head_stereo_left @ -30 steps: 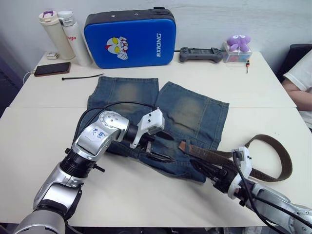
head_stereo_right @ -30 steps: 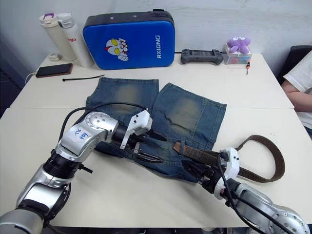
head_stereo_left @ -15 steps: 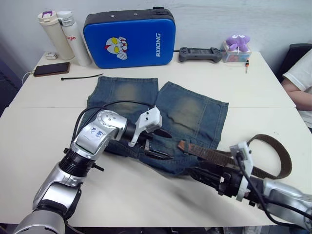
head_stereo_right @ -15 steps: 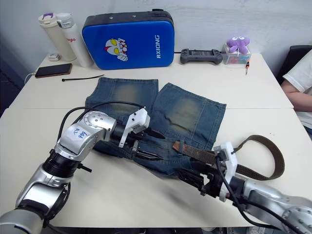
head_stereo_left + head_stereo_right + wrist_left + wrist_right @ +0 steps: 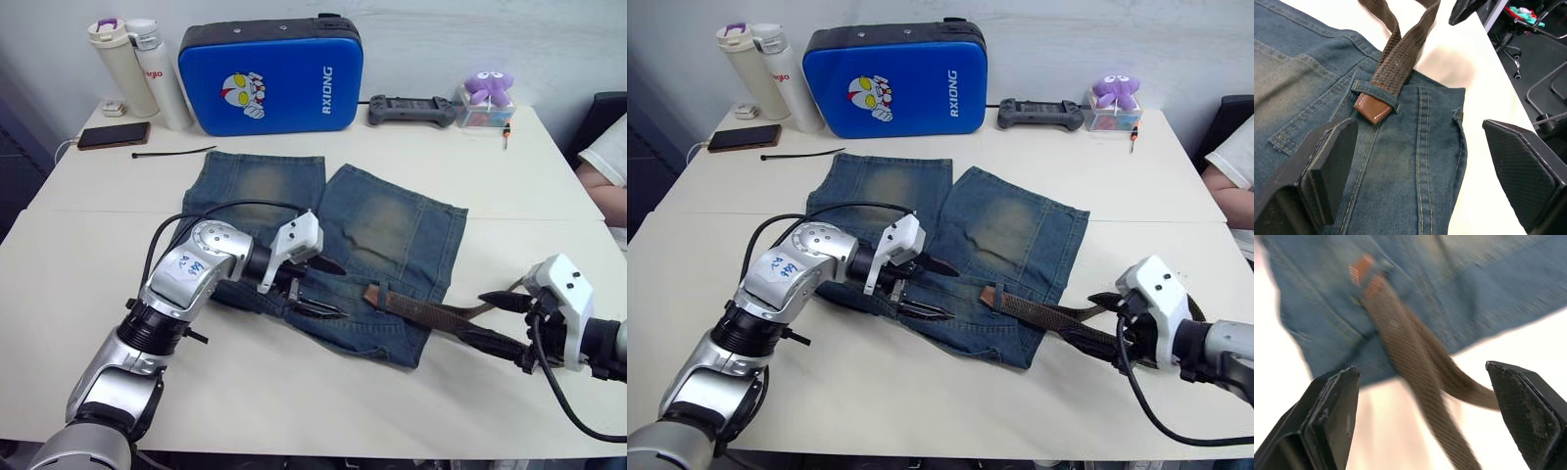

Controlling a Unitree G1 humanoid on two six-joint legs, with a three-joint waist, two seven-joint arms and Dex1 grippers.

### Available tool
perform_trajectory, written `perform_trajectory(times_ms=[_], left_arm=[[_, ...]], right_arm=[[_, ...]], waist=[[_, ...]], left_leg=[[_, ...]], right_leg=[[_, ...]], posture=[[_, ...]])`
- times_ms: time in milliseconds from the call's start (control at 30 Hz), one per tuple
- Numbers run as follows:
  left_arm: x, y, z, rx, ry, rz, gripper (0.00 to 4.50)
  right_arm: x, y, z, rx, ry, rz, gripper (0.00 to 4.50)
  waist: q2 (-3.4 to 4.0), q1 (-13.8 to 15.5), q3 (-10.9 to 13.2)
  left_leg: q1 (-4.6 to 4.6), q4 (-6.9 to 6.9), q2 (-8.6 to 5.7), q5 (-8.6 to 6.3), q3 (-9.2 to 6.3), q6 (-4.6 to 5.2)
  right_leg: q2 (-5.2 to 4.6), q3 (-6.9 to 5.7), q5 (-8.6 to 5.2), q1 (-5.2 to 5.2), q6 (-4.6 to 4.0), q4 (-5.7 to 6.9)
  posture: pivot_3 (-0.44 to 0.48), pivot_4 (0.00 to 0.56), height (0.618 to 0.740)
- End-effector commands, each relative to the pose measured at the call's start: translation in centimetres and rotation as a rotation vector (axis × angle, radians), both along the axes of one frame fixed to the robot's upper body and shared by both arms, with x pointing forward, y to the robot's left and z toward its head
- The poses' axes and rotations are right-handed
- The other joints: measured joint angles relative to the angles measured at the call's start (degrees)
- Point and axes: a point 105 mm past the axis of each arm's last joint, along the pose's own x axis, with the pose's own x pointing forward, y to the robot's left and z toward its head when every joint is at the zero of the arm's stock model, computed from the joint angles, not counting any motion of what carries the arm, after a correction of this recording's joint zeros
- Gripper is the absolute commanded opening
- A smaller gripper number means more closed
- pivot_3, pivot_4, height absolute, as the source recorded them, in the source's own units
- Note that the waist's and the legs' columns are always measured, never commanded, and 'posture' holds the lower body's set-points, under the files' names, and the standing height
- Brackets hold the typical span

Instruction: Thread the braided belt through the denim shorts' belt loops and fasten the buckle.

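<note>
On the table point(image 5: 294, 411), the right gripper point(image 5: 495, 321) hides the braided belt's point(image 5: 421, 310) far end.

Denim shorts point(image 5: 323, 245) centre frame: faded blue, pale worn patches on legs. Braided belt point(image 5: 1403, 51): brown weave, tan tip. Case point(image 5: 269, 73) upper middle: bright blue, cartoon figure. Table point(image 5: 98, 245): cream.

Item count on the tabletop point(image 5: 509, 186): two bottles point(image 5: 116, 66) point(image 5: 159, 61), one blue case point(image 5: 270, 72), one phone point(image 5: 113, 135), one controller point(image 5: 412, 110), one purple toy point(image 5: 487, 87), one denim shorts point(image 5: 392, 225), one braided belt point(image 5: 431, 315).
</note>
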Motion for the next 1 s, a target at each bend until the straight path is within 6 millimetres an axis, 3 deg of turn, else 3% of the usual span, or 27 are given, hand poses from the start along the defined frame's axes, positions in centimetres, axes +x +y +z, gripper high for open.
perform_trajectory(times_ms=[33,267,367,467,500,600,633,1000], left_arm=[[-0.3,0.0,0.9,-0.026,-0.036,-0.008,4.5],[-0.1,0.3,0.8,-0.016,-0.046,0.01,4.5],[-0.1,0.5,0.9,-0.014,-0.047,0.02,4.5],[-0.1,0.6,0.9,-0.011,-0.048,0.027,4.5],[-0.1,0.7,0.9,-0.01,-0.048,0.028,4.5],[0.0,0.9,0.6,-0.002,-0.046,0.038,4.5],[-0.1,1.0,0.5,0.004,-0.046,0.041,4.5],[-0.4,1.1,0.2,0.002,-0.044,0.068,4.5]], right_arm=[[0.0,-0.5,-0.9,-0.038,0.03,0.03,4.46],[0.7,-0.6,-2.6,-0.04,0.078,0.058,4.46],[0.8,-0.2,-2.9,-0.033,0.083,0.08,3.67],[1.1,0.5,-2.7,-0.013,0.068,0.104,2.06],[1.2,0.6,-2.5,-0.015,0.056,0.11,1.77],[1.3,1.1,-2.5,-0.01,0.056,0.136,0.28],[1.3,1.4,-2.5,-0.006,0.062,0.153,0.05],[2.7,5.3,-2.3,0.069,0.132,0.286,0.05]], waist=[[0.01,0.0,0.0],[0.01,0.0,0.0],[0.01,0.0,0.0],[0.01,0.0,0.0],[0.01,-0.1,0.0],[0.01,-0.1,0.0],[0.01,-0.1,0.0],[0.01,-0.2,0.0]], left_leg=[[0.0,0.0,0.0,0.01,0.0,-0.01],[0.03,0.02,0.0,0.02,0.01,-0.04],[0.01,0.02,-0.01,0.04,0.01,-0.07],[0.01,0.02,-0.01,0.04,0.01,-0.08],[0.02,0.02,-0.01,0.04,0.01,-0.08],[0.02,0.02,0.0,0.05,0.01,-0.09],[0.02,0.02,0.0,0.06,0.01,-0.11],[0.03,0.04,0.0,0.08,0.0,-0.14]], right_leg=[[0.0,0.0,0.0,-0.01,0.0,0.0],[0.01,0.01,0.0,-0.01,0.0,0.08],[0.0,0.01,0.0,-0.02,0.0,0.06],[0.0,0.01,0.0,-0.02,0.0,0.06],[0.0,0.01,0.0,-0.02,0.0,0.06],[0.01,0.01,0.0,-0.02,0.0,0.08],[0.01,0.01,0.0,-0.02,0.0,0.08],[0.0,0.02,0.0,-0.04,0.0,0.1]], posture=[[0.0,0.15,0.739],[0.0,0.15,0.739],[0.0,0.15,0.739],[0.0,0.15,0.739],[0.0,0.15,0.739],[0.0,0.15,0.739],[0.0,0.15,0.739],[0.0,0.15,0.739]])
